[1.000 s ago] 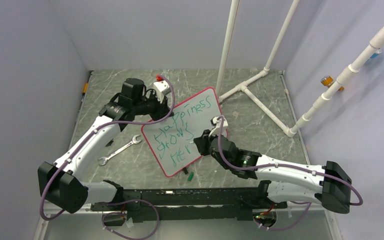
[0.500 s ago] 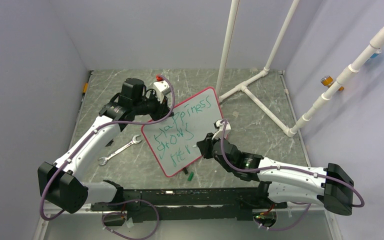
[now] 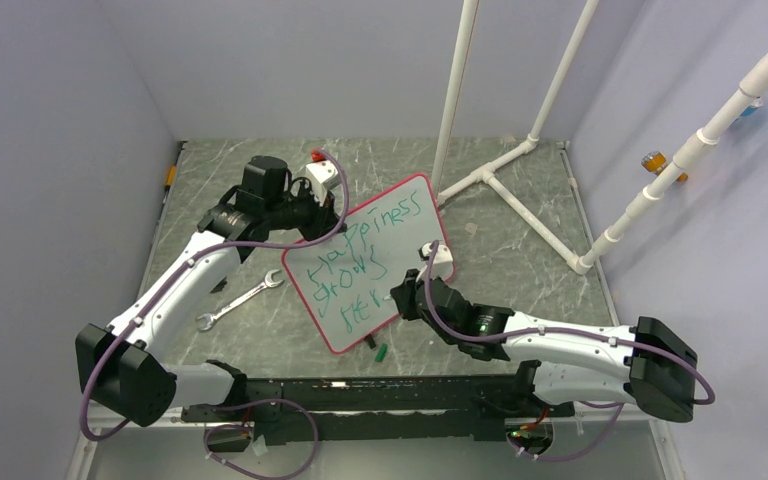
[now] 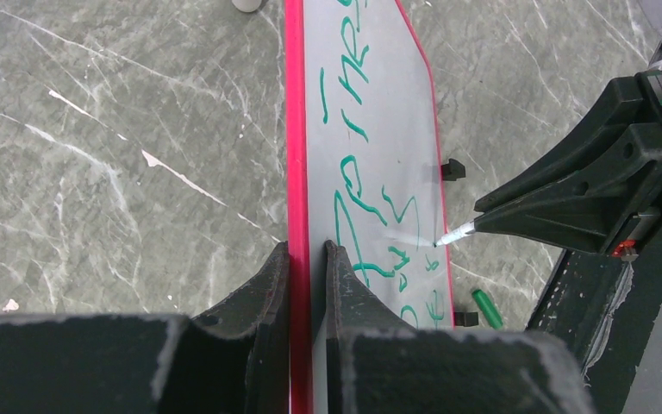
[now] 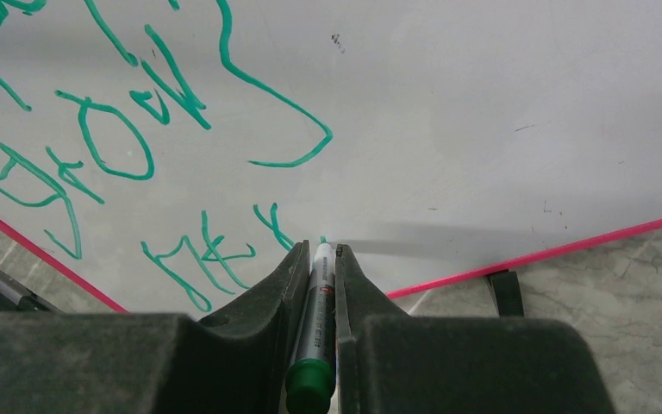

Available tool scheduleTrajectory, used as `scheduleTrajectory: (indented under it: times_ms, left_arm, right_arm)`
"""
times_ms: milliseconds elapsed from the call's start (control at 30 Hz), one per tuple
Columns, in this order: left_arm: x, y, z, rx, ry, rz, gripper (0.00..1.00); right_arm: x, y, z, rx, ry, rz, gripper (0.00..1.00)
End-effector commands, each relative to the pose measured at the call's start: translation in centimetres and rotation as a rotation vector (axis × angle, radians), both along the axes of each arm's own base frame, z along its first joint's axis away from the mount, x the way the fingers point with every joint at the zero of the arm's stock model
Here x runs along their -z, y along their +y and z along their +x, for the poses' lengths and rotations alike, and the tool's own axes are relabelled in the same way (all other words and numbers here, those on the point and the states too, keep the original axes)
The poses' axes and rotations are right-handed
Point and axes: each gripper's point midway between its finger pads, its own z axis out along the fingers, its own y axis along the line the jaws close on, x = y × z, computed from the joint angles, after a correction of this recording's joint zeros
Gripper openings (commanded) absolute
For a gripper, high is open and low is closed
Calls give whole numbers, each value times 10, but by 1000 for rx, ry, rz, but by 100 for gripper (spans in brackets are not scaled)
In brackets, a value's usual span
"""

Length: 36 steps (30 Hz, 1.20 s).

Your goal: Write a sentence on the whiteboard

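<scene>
Wrist views alone show right hand [image 5: 321, 257] pinching marker [image 5: 315, 315], left hand [image 4: 308, 252] (edge-on) clamping whiteboard [image 4: 379, 112].

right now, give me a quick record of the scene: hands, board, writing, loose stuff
left hand: shut on the whiteboard's red edge
right hand: shut on a green marker, tip at the board
sentence: green, three lines, last reads "her"
loose items: wrench left of the board, green cap by its near edge

The left arm [image 3: 175, 290] and right arm [image 3: 570, 345] are white-shelled, black-jointed, trailing purple cable [image 3: 260, 243]. The left gripper [image 4: 307, 248] and right gripper [image 5: 321, 250] are matte black.
</scene>
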Motion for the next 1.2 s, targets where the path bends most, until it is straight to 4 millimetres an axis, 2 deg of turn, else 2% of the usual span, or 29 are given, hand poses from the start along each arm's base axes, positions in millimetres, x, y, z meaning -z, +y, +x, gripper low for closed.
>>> scheduleTrajectory:
  times_ms: [0, 367, 600, 1167]
  left_arm:
    - [-18, 4, 14, -15, -114, 22, 0]
    - [-18, 4, 14, -14, -114, 22, 0]
    - [-18, 4, 14, -15, -113, 21, 0]
    - [-18, 5, 14, -17, -114, 22, 0]
  right_arm:
    - [-27, 8, 14, 42, -52, 55, 0]
    - [-36, -4, 24, 110, -66, 28, 0]
    - [-42, 4, 24, 76, -72, 34, 0]
    - [-20, 18, 13, 1, -21, 44, 0]
